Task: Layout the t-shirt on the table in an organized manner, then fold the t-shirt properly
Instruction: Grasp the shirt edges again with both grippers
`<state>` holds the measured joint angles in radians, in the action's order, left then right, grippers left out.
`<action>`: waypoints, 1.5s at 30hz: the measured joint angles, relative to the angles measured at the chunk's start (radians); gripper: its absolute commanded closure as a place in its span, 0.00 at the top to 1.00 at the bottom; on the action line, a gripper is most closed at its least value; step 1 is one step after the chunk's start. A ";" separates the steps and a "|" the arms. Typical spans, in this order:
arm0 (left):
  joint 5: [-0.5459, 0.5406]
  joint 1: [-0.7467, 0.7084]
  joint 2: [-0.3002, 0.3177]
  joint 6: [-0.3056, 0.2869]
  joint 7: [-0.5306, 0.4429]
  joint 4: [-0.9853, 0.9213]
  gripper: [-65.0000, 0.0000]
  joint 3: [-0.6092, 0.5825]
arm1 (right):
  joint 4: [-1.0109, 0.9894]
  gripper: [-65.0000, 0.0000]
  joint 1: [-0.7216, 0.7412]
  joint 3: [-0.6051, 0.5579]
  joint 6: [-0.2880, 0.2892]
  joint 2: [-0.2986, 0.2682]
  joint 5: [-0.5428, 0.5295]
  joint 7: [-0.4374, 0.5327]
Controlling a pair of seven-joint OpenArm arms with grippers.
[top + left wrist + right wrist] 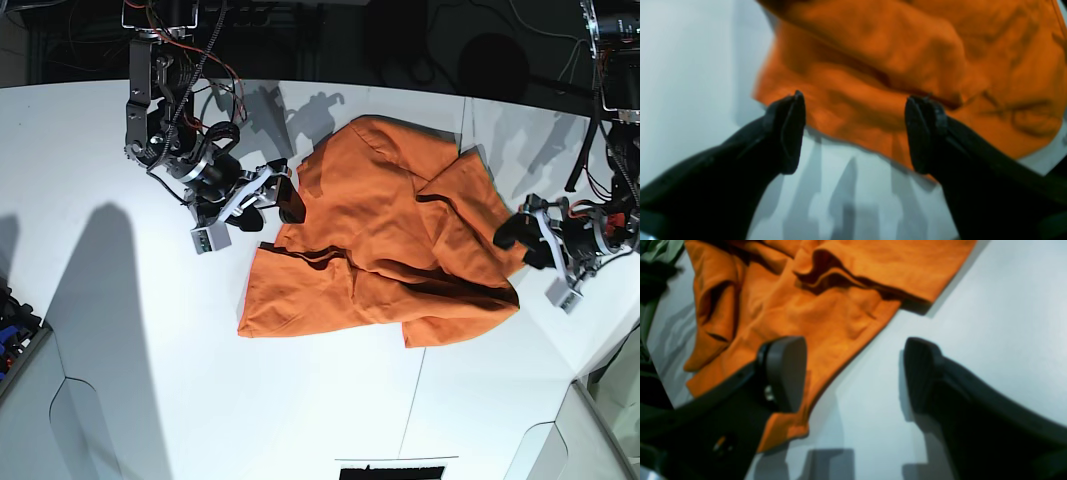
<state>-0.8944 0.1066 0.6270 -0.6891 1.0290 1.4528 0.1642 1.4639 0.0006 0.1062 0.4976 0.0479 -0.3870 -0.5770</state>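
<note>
The orange t-shirt point(390, 240) lies crumpled and partly folded over itself in the middle of the white table point(120, 330). My right gripper point(272, 205) is open at the shirt's left edge. In the right wrist view point(853, 373) one finger point(786, 373) hangs over the shirt's hem point(813, 326) and the other over bare table. My left gripper point(525, 243) is open at the shirt's right edge. In the left wrist view point(857, 130) its jaws stand apart just in front of a rumpled fold of the shirt point(907, 60). Neither gripper holds anything.
A thin dark seam point(425, 370) runs across the table under the shirt. A grey-green cloth point(660, 248) shows at the top left of the right wrist view. Small blue items point(10, 320) sit past the table's left edge.
</note>
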 measured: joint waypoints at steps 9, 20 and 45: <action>0.013 0.004 0.012 -0.003 -0.061 -0.044 0.73 0.072 | -0.002 0.69 0.007 0.000 -0.009 0.057 0.047 0.003; -0.031 0.002 0.005 0.056 -0.116 -0.359 0.73 0.073 | -0.029 0.69 0.011 -0.001 -0.053 0.098 0.084 0.061; -0.071 0.007 -0.044 0.000 -0.167 -0.391 0.00 0.073 | -0.177 0.00 0.082 -0.002 0.016 0.098 0.085 0.100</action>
<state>-0.9657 0.1139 0.5827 -0.6888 0.8619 1.0618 0.2371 1.2873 0.0822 0.1043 0.5133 0.1463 -0.3016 -0.4767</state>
